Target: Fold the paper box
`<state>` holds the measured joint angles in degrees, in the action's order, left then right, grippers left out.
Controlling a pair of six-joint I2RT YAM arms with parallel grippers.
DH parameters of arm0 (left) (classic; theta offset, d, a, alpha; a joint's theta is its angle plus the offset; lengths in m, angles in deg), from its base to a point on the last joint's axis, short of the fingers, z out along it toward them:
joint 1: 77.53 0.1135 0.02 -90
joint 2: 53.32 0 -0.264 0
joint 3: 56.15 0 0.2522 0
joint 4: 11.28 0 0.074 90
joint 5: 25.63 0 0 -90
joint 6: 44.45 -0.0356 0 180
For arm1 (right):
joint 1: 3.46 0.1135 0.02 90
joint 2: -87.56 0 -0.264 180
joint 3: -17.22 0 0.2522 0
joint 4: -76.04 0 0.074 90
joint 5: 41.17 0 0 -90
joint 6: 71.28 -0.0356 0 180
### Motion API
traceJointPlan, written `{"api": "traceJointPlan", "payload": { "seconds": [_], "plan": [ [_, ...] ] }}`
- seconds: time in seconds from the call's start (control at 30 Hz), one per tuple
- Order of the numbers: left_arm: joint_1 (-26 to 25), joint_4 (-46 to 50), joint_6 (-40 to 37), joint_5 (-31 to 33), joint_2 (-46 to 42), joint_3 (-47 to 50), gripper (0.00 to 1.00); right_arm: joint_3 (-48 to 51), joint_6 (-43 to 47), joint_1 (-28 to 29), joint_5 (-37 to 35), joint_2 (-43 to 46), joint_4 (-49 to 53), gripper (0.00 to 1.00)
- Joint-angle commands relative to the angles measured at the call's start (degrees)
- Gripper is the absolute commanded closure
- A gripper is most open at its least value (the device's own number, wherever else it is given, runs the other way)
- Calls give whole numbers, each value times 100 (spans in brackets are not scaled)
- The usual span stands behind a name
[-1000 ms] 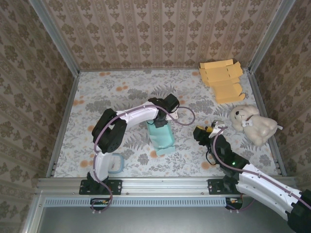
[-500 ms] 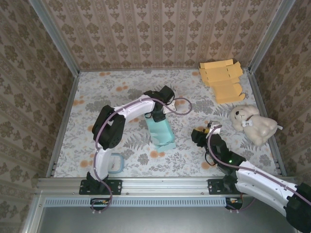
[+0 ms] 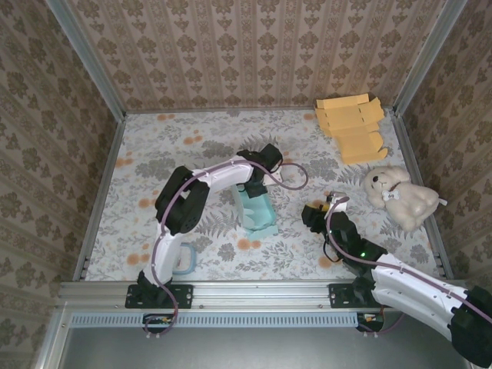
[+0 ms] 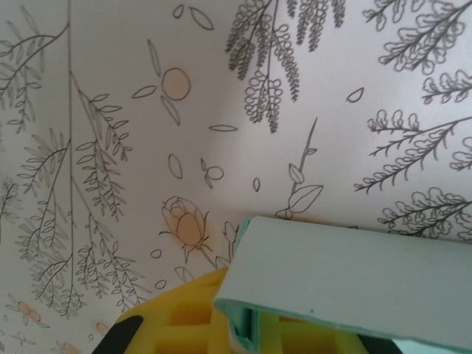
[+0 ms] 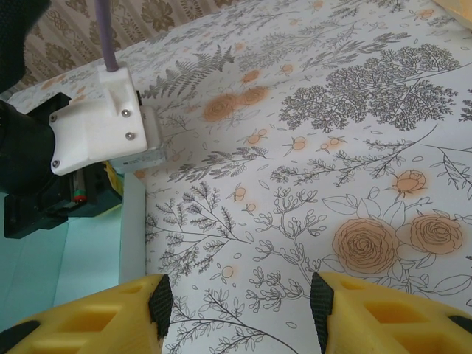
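The pale teal paper box [image 3: 258, 214] lies mid-table on the flowered cloth. My left gripper [image 3: 256, 184] sits at its far end, shut on the box's folded wall. In the left wrist view that teal wall [image 4: 354, 276] lies across my yellow fingers [image 4: 177, 324], its doubled edge pinched between them at the left gripper [image 4: 254, 335]. My right gripper [image 3: 311, 215] hovers to the right of the box, open with only cloth between its pads [image 5: 160, 306]. The right wrist view has the right gripper [image 5: 240, 302] low over the cloth, the box [image 5: 88, 251] at left and the left wrist [image 5: 103, 129] above it.
Flat orange cardboard blanks [image 3: 350, 127] lie at the back right corner. A cream plush bear [image 3: 403, 196] sits at the right, close to my right arm. A small light-blue ring [image 3: 183, 259] rests near the left arm's base. Patterned walls close in the table.
My left gripper has closed on the box's far end, and the box has turned slightly. The right gripper has crept a little left toward the box.
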<state>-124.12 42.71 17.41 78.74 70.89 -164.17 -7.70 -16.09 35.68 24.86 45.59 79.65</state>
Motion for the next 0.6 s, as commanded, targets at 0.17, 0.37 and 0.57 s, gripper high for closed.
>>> {"api": "traceJointPlan", "payload": {
  "seconds": [0.17, 0.37, 0.57],
  "plan": [
    [241, -1645, 1008, 632, -1361, 1060, 100, -597, -296, -3, 520, -188, 318, 41],
    [326, -2986, 2018, 1130, -2677, 2251, 100, -1029, -193, -2, 972, -374, 539, 41],
    [294, -4149, 2854, 1644, -3755, 3466, 100, -1309, -38, -2, 1072, -707, 520, 40]
  ]
}}
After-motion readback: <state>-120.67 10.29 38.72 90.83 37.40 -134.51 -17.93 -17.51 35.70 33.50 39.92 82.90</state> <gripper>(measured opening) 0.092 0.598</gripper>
